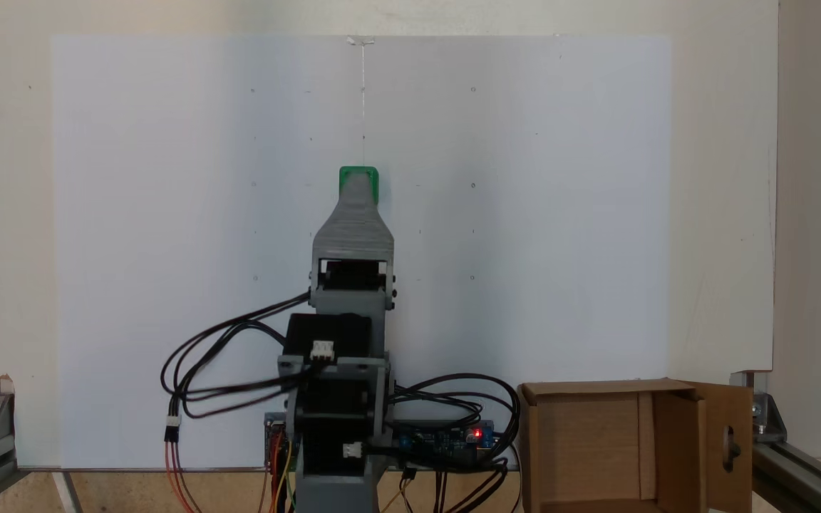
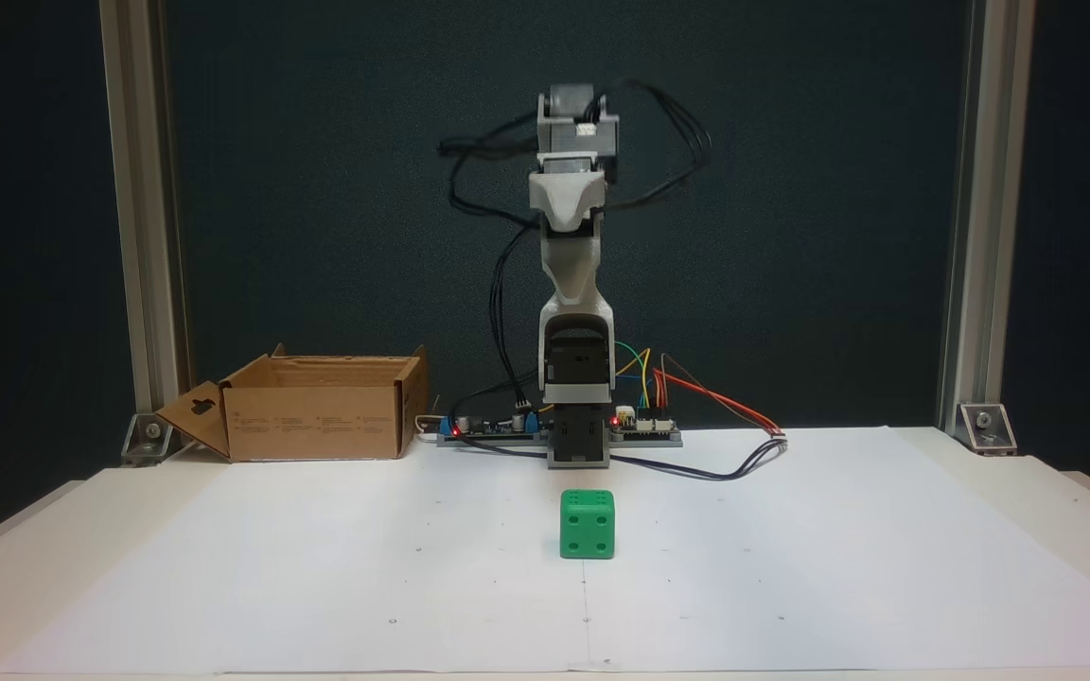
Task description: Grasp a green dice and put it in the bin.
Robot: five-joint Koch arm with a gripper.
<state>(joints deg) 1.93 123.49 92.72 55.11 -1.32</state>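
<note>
The green dice (image 2: pixel 588 523) is seen resting on the tabletop (image 2: pixel 318 567), well apart from the bin (image 2: pixel 318 421), while the pincer is partly open.

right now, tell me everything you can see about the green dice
The green dice is a small bright green cube with rounded corners and sunken pips of the same green, plastic by its look. In a fixed view its front face shows four pips and its top shows more. It sits flat and upright on the white paper, in front of the arm's base and apart from it. Nothing else touches it. In a fixed view from above the gripper covers part of it.
</note>
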